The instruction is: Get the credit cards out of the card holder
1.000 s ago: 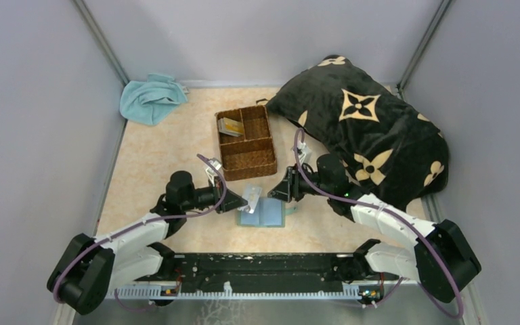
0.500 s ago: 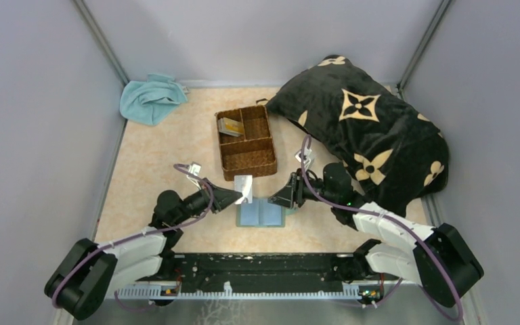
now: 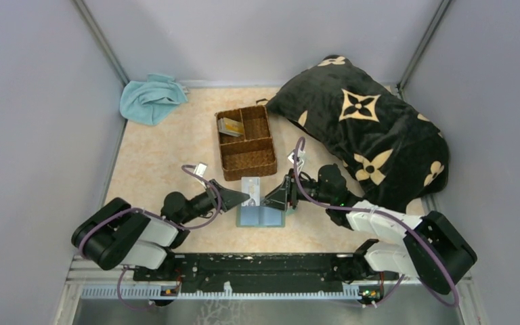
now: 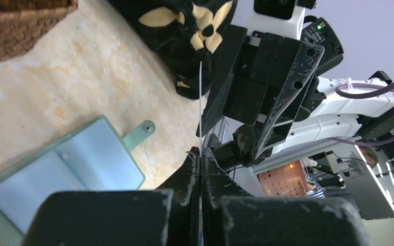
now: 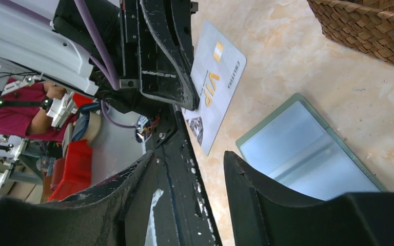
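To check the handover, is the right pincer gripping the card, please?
No: the right pincer gapes open, while the left pincer clamps the card.

Left tool (image 4: 200, 154) clamped, right tool (image 5: 190, 156) spread apart.

The card holder (image 3: 265, 218) lies open and flat on the table (image 3: 162, 162), low in the middle of the top view, between my two arms. My left gripper (image 3: 246, 197) reaches in from the left and pinches a card (image 3: 250, 188) that stands over the holder's upper left edge. My right gripper (image 3: 268, 202) comes in from the right, just beside that card but apart from it. The basket (image 3: 271, 145) sits just above the holder in the frame. In its upper left compartment lies what looks like a stack of cards (image 3: 230, 126). The towel (image 3: 150, 98) is in the upper left corner, well apart. The cushion (image 3: 362, 128) fills the upper right, behind my right arm.
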`<state>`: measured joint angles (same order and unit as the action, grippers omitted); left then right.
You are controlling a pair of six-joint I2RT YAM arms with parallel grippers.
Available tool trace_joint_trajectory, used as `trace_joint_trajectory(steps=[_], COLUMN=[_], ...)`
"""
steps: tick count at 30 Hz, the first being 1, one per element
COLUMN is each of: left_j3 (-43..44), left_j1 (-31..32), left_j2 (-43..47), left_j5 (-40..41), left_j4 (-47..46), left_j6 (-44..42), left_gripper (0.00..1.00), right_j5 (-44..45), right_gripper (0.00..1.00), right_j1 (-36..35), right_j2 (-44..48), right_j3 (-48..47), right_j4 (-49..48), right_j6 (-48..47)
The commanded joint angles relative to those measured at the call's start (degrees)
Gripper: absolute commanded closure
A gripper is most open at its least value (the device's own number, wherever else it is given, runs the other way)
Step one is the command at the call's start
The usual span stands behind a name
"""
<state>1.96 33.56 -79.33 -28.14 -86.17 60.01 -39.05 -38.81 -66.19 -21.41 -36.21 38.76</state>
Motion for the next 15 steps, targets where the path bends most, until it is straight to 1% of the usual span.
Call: trace_joint_trajectory(steps=[1,10,11,15], left_j3=[0.78,3.68,3.92,4.19], left_j1=[1.68,3.51,3.53,3.62], left_j2=[-1.98,-2.88,-2.82,-3.70], left_j5=[-0.23,0.53,0.49,0.37], left_j4=[-16.31,-16.37,-16.32,-16.31], left_j6=[1.59,1.67,1.57,1.56], left_gripper=[1.00,1.00,1.00,1.00], right_j5=[-0.02,0.37,0.25,-0.60], right_gripper=[0.49,0.52,0.55,0.73], right_j1=[-0.60,-0.92,-0.92,-0.92], right_j2=[-1.71,-3.67,-3.80,-4.20], right_j3=[-2.21,-2.86,-2.89,-2.88], right_j4=[-5.55,-6.16,-6.22,-7.69], right_j6=[-0.62,-0.43,-0.31,0.57])
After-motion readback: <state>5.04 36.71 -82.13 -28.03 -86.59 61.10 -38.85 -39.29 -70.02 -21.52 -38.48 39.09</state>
